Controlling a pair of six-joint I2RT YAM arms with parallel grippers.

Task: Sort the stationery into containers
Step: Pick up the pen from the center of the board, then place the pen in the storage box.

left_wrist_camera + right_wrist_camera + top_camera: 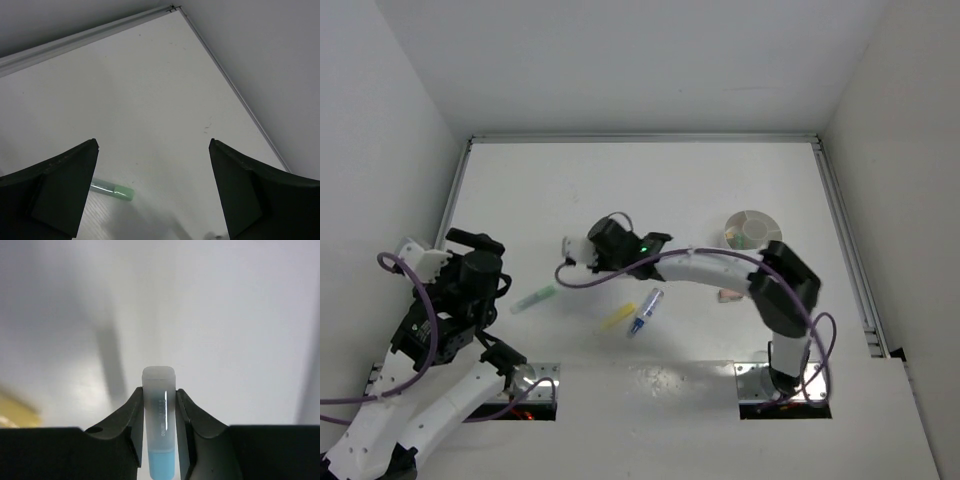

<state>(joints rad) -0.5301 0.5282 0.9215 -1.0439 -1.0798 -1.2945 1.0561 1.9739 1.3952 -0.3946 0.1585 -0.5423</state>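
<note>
Right gripper [160, 390] was clamped narrow on a blue pen [160, 432], pinching the frosted cap just above the blue barrel, with the cap end poking past the fingertips. It sat well left of the bowl [729, 229]; the pen was clear of the table. We judged the pen light, stiff and smooth, so slippery. A cap grip might let the barrel slide out, so a pinch across mid-barrel looked safer. Left gripper [153, 143] was spread wide and empty, farther left of the bowl, with a green pen [113, 189] lying flat near it. A yellow pen [617, 318] and a purple-blue pen [645, 312] lay side by side left of the bowl, toward the bases. A small pink block [728, 295] sat near the bowl's base-side edge.
</note>
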